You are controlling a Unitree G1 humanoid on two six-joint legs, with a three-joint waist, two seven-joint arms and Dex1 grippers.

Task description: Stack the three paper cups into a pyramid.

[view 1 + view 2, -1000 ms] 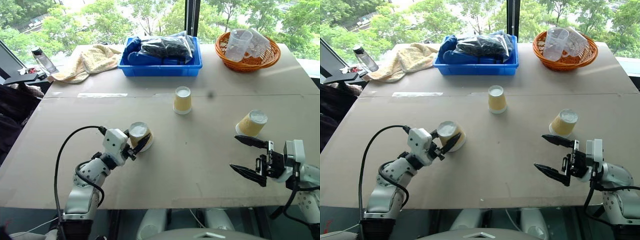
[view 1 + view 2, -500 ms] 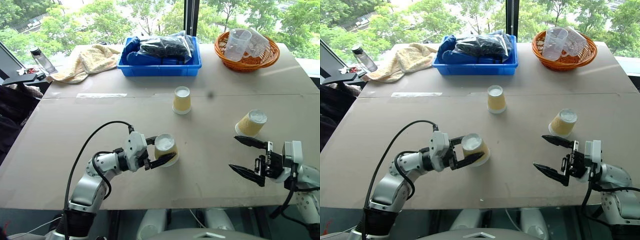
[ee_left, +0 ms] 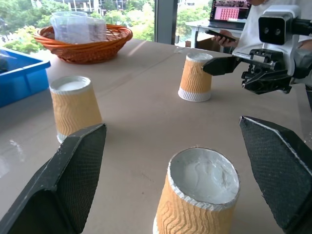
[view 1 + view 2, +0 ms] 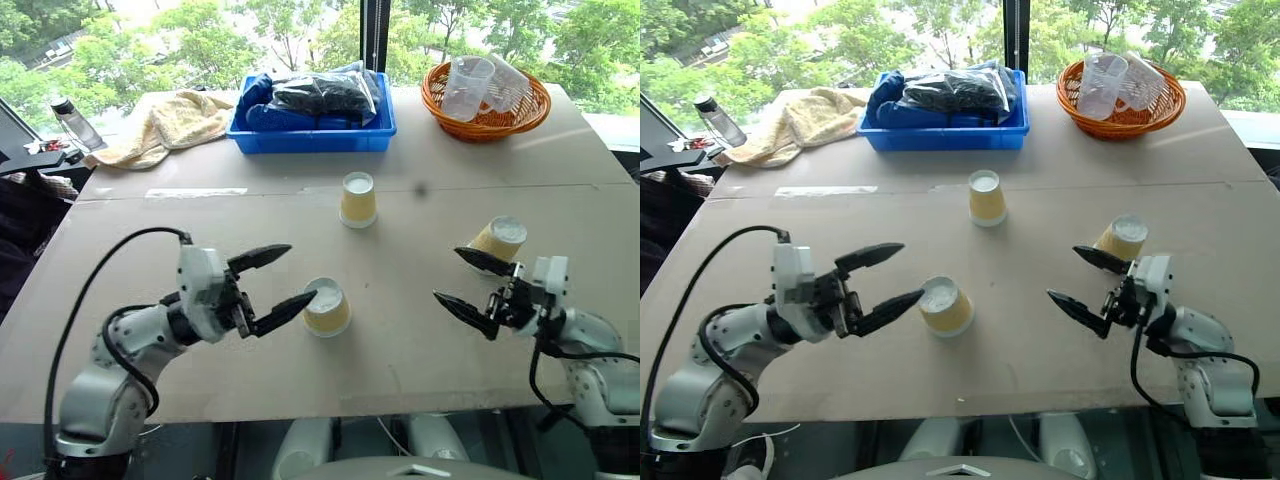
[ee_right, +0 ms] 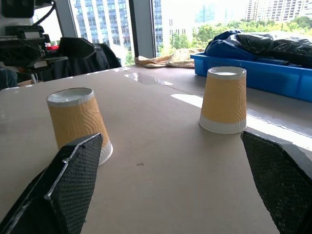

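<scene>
Between open end effectors (image 4: 268, 283), cup (image 4: 326, 306) stands free.

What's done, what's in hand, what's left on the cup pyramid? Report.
Done: the near cup stands upside down mid-table, the open left gripper beside it. In hand: the open right gripper is at the right cup, not gripping. Left: no cups touch; the far cup stands apart, nothing stacked.

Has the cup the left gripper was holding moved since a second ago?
Yes. The cup has shifted toward the robot's right along the table, ending nearly below the upside-down middle cup. The left gripper now has its jaws open, off it.
</scene>
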